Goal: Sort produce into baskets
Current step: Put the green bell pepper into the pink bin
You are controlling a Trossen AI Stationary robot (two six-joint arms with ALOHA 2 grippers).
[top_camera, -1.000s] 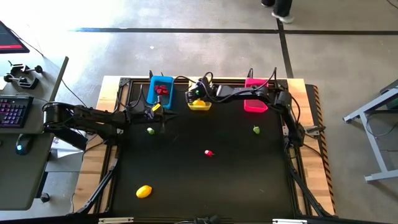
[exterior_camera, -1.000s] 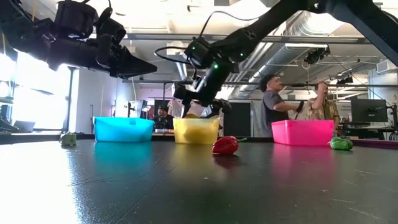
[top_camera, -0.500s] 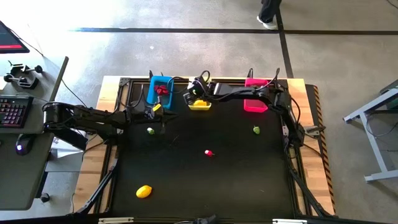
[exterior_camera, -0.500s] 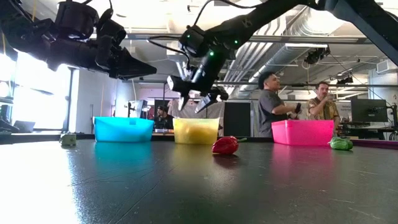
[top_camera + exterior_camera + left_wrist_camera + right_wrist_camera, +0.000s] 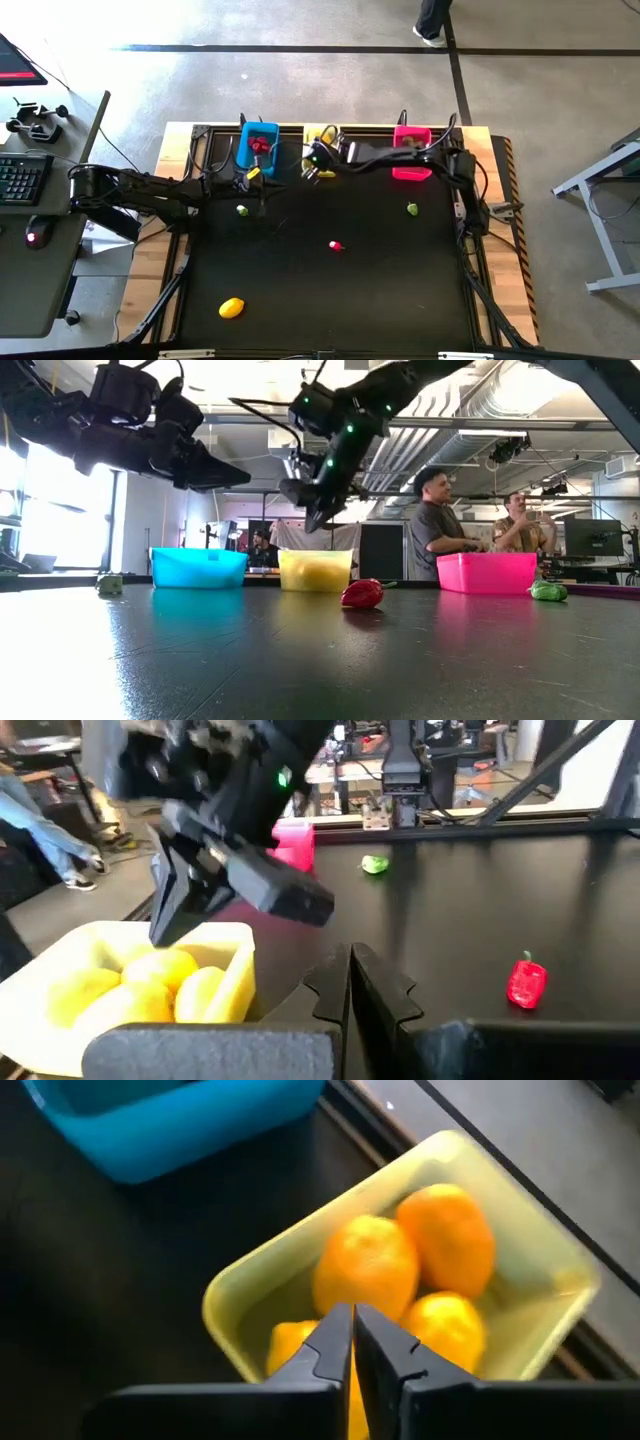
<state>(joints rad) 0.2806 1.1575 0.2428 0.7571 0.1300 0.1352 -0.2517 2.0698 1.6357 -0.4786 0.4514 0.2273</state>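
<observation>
Sorting looks partly done. The small rectangular yellow plastic basket [image 5: 560, 1295] at the far edge of the dark surface [image 5: 330, 290] already holds several yellow lemon-shaped fruits [image 5: 368, 1270], and the matching blue plastic basket [image 5: 260, 150] beside it shows a red piece inside. The magenta-pink plastic basket [image 5: 410, 165] sits at the far right of the row; its contents cannot be made out. Four pieces lie loose on the surface: a yellow lemon-shaped fruit [image 5: 231, 307] near the front left, a small red pepper-like piece [image 5: 335, 245] in the middle, a small green piece [image 5: 242, 209] on the left and another green piece [image 5: 412, 208] on the right. By my estimate, these four are what is left to sort.

The right gripper [image 5: 352, 1335] hangs above the yellow basket with its jaws pressed together on nothing. The left gripper [image 5: 350, 985] waits just in front of the blue basket, jaws likewise closed and empty.

Only the high view shows the front lemon and the whole layout. Both wrist views show the fruits in the yellow basket from above. The low view shows the gripper's height over the basket rims and two people standing in the room behind, while hiding the contents of every basket but the yellow one. The left wrist view catches the red piece's pepper shape.
</observation>
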